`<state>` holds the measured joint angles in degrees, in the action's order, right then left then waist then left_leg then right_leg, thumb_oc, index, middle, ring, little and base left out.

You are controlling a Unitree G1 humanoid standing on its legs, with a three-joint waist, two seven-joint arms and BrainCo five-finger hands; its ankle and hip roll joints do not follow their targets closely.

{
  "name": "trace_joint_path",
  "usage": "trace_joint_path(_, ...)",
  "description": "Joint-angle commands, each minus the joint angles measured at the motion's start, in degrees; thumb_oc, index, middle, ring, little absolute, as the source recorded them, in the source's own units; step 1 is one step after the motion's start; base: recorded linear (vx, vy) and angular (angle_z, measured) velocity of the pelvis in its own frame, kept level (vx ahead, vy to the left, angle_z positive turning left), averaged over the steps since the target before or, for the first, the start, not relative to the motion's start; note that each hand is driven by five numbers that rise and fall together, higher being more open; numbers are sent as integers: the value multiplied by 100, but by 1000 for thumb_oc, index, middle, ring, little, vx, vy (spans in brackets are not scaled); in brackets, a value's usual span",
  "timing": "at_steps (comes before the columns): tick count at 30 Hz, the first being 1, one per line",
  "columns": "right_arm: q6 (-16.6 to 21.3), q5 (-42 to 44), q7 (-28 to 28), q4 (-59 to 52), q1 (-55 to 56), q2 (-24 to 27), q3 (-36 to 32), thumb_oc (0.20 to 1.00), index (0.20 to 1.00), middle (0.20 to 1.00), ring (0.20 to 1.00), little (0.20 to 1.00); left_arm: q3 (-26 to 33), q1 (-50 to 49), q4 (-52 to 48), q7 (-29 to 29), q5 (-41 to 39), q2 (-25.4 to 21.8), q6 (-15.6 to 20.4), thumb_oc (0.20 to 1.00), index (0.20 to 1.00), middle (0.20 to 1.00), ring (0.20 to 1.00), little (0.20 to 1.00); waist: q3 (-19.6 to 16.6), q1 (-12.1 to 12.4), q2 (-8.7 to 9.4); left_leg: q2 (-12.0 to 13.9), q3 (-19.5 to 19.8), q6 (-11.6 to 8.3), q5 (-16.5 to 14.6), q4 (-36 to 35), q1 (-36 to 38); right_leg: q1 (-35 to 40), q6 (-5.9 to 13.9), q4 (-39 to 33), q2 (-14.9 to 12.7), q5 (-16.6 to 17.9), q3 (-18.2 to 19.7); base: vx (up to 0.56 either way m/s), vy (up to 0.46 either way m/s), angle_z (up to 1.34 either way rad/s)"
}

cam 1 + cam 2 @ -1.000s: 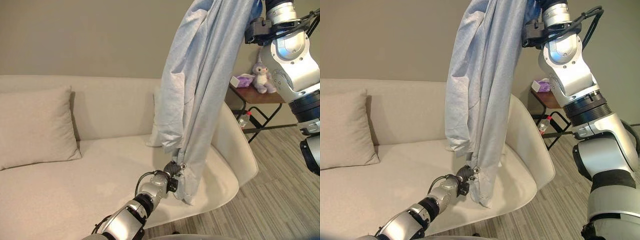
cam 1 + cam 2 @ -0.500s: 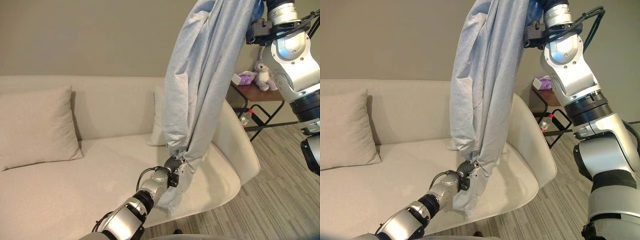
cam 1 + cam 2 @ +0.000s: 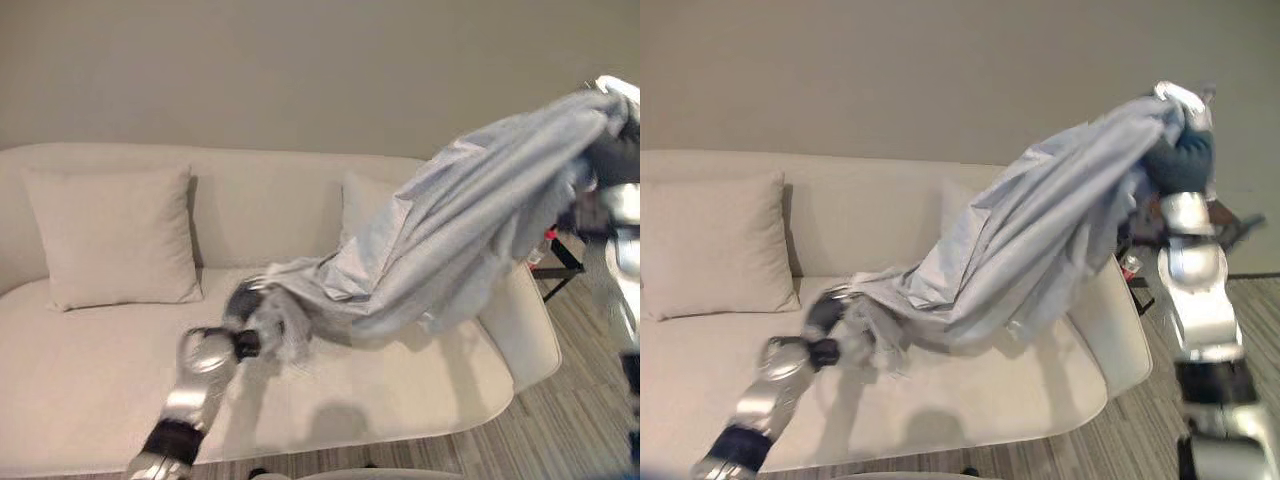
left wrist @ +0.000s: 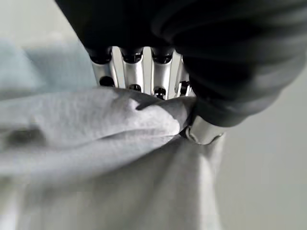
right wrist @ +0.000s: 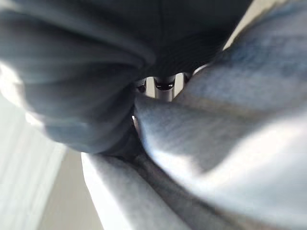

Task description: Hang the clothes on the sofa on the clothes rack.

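1. A pale blue-grey garment [image 3: 450, 250] is stretched in the air above the sofa [image 3: 90, 390], running from about 8 o'clock up to 2 o'clock across the head views. Its lower folds hang just over the seat cushion near the sofa's right end.
2. The left hand [image 3: 245, 305] holds the garment's lower end, low and left of centre. In the left wrist view its fingers [image 4: 134, 72] are curled over a fold of cloth with the thumb pressing from below, pinching the fabric.
3. The right hand [image 3: 1180, 160] holds the upper end, at 2 o'clock, beyond the sofa's right arm. In the right wrist view the cloth [image 5: 220, 110] is bunched against the dark cover and fingers [image 5: 165, 86] show behind the fold; the hand appears closed round the cloth.
4. Edges: the sofa's front edge runs along the bottom of the head views; its rounded right arm [image 3: 530, 330] sits directly under the raised part of the garment.
5. Open room: the seat to the left of the left hand is free up to a cream cushion [image 3: 115, 235] leaning on the backrest at 9 o'clock. A second cushion [image 3: 365, 205] is partly hidden behind the garment. Striped floor [image 3: 590, 400] lies at 4 o'clock.
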<state>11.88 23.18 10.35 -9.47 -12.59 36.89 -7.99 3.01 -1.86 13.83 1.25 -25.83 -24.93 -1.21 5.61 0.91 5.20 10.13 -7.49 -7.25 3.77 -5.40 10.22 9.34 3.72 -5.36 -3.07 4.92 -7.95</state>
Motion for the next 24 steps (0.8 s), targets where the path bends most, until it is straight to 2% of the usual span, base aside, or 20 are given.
trace_joint_path(1,9,-374,-164,455,-805,72,99,200,200,200,200,200,-271,951,215,175,89,-379,409,200,200,200,200,200,-507,216,-233,-139,95,149,-250,40,-41,-311,-19,41,-377,251,-300,-34,-40,16)
trace_joint_path(3,-138,-761,-309,543,-651,-368,210,200,200,200,200,200,-43,942,-11,247,201,-588,438,200,200,200,200,200,-515,296,-287,-128,115,157,-205,40,-45,-261,-27,58,-361,221,-308,-52,-59,15)
trace_joint_path(4,-143,-764,-309,536,-647,-374,209,200,200,200,200,200,-43,939,-12,247,200,-593,438,200,200,200,200,200,-515,293,-283,-128,116,157,-205,40,-42,-257,-28,57,-361,220,-309,-56,-81,9)
trace_joint_path(5,-207,-966,-467,572,-556,-668,363,200,200,200,200,200,79,950,-101,273,209,-643,446,200,200,200,200,200,-522,366,-304,-117,120,162,-177,40,-57,-219,-34,59,-349,191,-326,-18,-39,10)
trace_joint_path(7,-208,-968,-466,571,-557,-671,365,200,200,200,200,200,82,947,-103,273,209,-644,445,200,200,200,200,200,-520,362,-304,-117,121,162,-178,40,-54,-216,-34,59,-349,190,-327,-16,-33,10)
trace_joint_path(9,-311,-1144,-733,470,-409,-1092,518,200,200,200,200,200,229,974,-310,333,247,-821,480,200,200,200,200,200,-532,495,-339,-96,165,168,-109,40,-108,-172,-52,42,-311,134,-334,-42,-75,17)
trace_joint_path(12,-382,-1366,-825,555,-466,-1289,748,200,200,200,200,200,357,1129,-312,438,367,-992,500,200,200,200,200,200,-503,604,-369,-74,205,172,-47,40,-192,-148,-48,36,-254,7,-337,-51,-49,13)
trace_joint_path(14,-417,-1266,-859,652,-442,-1625,740,200,200,200,200,200,400,1222,-326,500,436,-1014,530,200,200,200,200,200,-465,686,-382,-74,195,186,-12,40,-229,-111,-41,36,-237,-70,-350,-45,4,23)
trace_joint_path(17,-459,-1245,-966,893,-376,-1955,854,200,200,200,200,200,543,1303,-387,611,704,-1032,531,200,200,200,200,200,-354,744,-405,-10,35,202,-29,40,-198,-41,-25,36,-289,-64,-441,-40,82,28)
trace_joint_path(20,-519,-1546,-1005,1016,-425,-1944,1006,200,200,200,200,200,599,1440,-471,652,849,-1029,543,200,200,200,200,200,-329,793,-388,245,-77,206,-34,40,-252,18,-9,36,-391,-55,-509,-44,170,57)
trace_joint_path(22,-516,-1625,-980,1050,-423,-2007,1074,200,200,200,200,200,653,1559,-566,736,970,-1029,546,200,200,200,200,200,-267,828,-345,522,-85,176,100,40,-348,47,23,36,-514,21,-546,-47,288,37)
trace_joint_path(24,-551,-1775,-966,981,-429,-1923,1138,200,200,200,200,200,791,1559,-809,775,1068,-927,545,200,200,200,200,200,-274,878,-347,649,143,100,135,40,-284,90,24,36,-665,101,-548,-26,380,35)
